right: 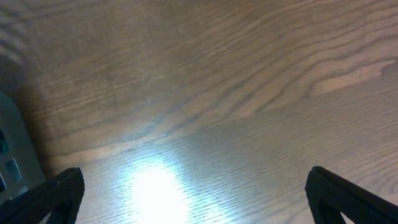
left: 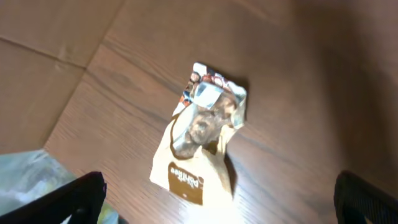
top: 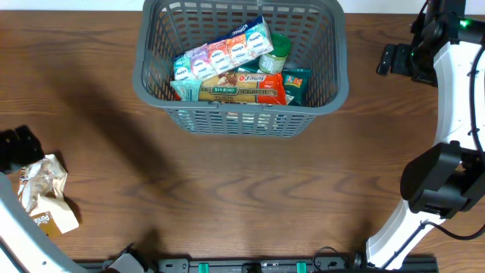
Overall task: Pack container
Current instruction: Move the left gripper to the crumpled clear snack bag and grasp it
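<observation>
The dark grey slotted container (top: 151,83) stands at the top middle of the table and holds a strip of small tissue packs, a green-lidded jar, a pasta packet and an orange packet. A crumpled cream and brown snack bag (top: 45,193) lies flat at the left edge. It also shows in the left wrist view (left: 202,140), below my left gripper (left: 217,202), which is open and hovers over it without touching. My right gripper (right: 193,199) is open and empty above bare wood at the far right; in the overhead view it sits right of the container (top: 395,59).
The table is brown wood grain. A grey edge of the container (right: 15,149) shows at the left of the right wrist view. The right arm's white links (top: 455,152) run down the right side. A pale object (left: 31,177) shows at the lower left of the left wrist view.
</observation>
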Motion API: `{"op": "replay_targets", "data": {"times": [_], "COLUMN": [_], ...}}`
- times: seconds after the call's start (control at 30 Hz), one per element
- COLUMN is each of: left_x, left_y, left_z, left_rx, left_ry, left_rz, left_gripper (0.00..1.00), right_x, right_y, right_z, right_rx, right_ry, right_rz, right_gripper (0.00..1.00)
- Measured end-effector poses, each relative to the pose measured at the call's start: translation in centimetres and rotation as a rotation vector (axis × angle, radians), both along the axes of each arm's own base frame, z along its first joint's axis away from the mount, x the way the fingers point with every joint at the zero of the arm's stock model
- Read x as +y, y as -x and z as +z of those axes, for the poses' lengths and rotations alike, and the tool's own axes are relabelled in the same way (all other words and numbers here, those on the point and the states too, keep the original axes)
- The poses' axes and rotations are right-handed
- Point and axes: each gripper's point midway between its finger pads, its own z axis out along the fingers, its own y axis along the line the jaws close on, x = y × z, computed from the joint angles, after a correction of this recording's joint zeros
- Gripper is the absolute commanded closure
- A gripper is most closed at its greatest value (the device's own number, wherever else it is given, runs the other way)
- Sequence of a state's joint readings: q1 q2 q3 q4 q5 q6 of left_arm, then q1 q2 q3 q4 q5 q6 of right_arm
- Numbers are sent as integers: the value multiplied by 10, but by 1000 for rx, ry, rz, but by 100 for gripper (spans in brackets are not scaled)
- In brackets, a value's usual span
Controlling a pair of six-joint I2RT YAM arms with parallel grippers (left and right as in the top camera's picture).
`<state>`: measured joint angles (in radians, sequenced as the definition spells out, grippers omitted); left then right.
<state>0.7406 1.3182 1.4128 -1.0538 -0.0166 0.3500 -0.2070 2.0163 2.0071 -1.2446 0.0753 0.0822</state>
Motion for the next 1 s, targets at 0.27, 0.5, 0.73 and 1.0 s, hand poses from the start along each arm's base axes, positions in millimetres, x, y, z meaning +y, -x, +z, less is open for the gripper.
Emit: {"op": "replay_targets", "data": {"times": [0.27, 0.5, 0.73, 1.0], "left_x": [-4, 15, 31, 47], "left_y": [6, 21, 36, 43], "left_z": [-89, -130, -160, -189], "left_rx": [150, 229, 278, 300], "left_ry": [80, 164, 237, 280], "left_rz": [-123, -95, -38, -7], "left_gripper": [1, 1, 1, 1], "right_x": [0, -1, -1, -1], "right_y": [-2, -6, -6, -4], "right_z": [1, 2, 2, 1], "right_rx": [-8, -25, -25, -16], "right_ry": [2, 6, 6, 4], "right_rz": [3, 3, 3, 2], "right_gripper": [1, 1, 1, 1]}}
